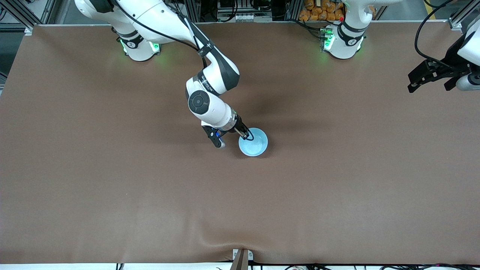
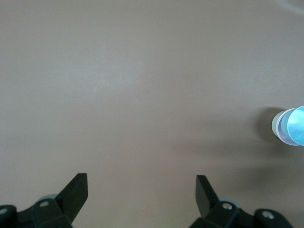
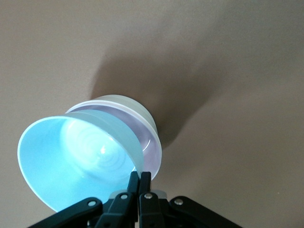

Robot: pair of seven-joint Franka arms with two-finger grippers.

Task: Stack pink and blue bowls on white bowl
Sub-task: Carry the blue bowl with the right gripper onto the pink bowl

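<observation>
My right gripper (image 1: pixel 246 135) is shut on the rim of the light blue bowl (image 1: pixel 254 142) near the table's middle. In the right wrist view the gripper (image 3: pixel 139 176) pinches the blue bowl (image 3: pixel 80 161), which is tilted over the pink bowl (image 3: pixel 151 142). The pink bowl is nested in the white bowl (image 3: pixel 133 107), which stands on the table. In the front view the blue bowl hides both of them. My left gripper (image 1: pixel 411 83) is open and empty and waits at the left arm's end of the table. Its wrist view (image 2: pixel 141 183) shows the stack (image 2: pixel 289 126) far off.
The brown table cover (image 1: pixel 112 187) is bare around the stack. A small bracket (image 1: pixel 242 257) sits at the table edge nearest the front camera. Boxes and cables lie past the edge by the arms' bases.
</observation>
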